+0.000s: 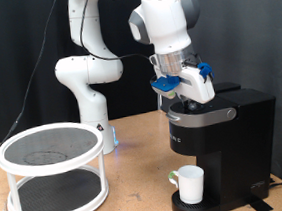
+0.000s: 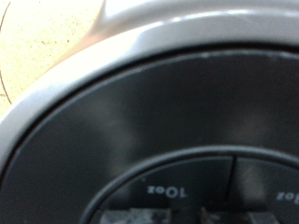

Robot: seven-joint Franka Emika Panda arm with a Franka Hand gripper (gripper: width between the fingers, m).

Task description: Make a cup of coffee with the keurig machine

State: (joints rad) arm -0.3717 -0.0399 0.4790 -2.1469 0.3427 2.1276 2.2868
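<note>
The black keurig machine [image 1: 221, 143] stands at the exterior view's right with its lid down. The white cup [image 1: 191, 184] sits on its round drip base under the spout. My gripper [image 1: 187, 95] is pressed down on the front of the machine's silver-rimmed top; its fingertips are hidden against the lid in the exterior view. The wrist view is filled by the machine's black domed top [image 2: 159, 112] with its silver rim [image 2: 140, 42] and a button marked 10oz [image 2: 168, 189]. The fingertips show at the bottom edge there.
A white two-tier round stand [image 1: 54, 169] with dark shelves sits on the wooden table [image 1: 140, 201] at the exterior view's left. The robot's white base [image 1: 84, 86] is behind it. A black curtain forms the backdrop.
</note>
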